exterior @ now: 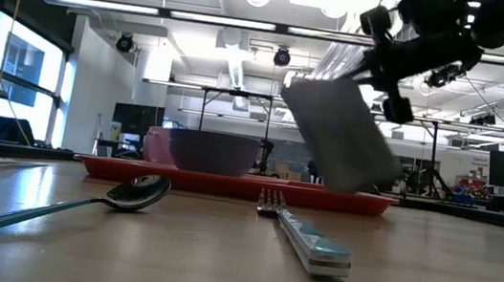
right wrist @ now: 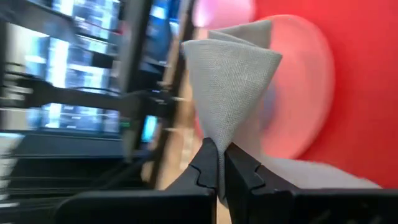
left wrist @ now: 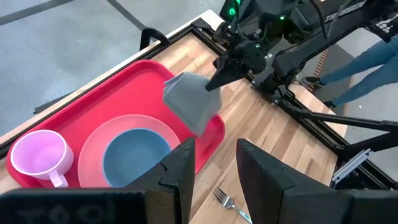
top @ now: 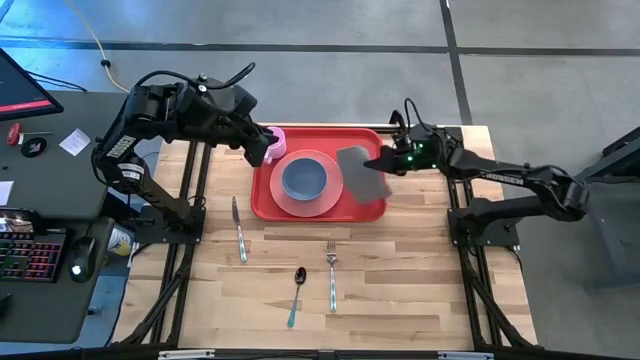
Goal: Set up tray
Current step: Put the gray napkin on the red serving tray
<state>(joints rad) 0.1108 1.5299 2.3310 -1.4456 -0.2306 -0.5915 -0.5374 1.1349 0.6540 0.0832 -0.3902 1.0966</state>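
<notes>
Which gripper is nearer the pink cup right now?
Left. The left gripper hovers high above the pink cup on the tray; the right gripper holds the grey napkin across the tray.

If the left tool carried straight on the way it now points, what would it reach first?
Probably the grey napkin hanging from the right tool over the red tray; depth is unclear, so the left tool might pass under it.

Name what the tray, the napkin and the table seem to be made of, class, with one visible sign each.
Tray: likely plastic, smooth bright red, moulded rounded rim.
Napkin: woven grey cloth, threads visible in the right wrist view, drooping from the right claw.
Table: wood, pale planks with grain.
</notes>
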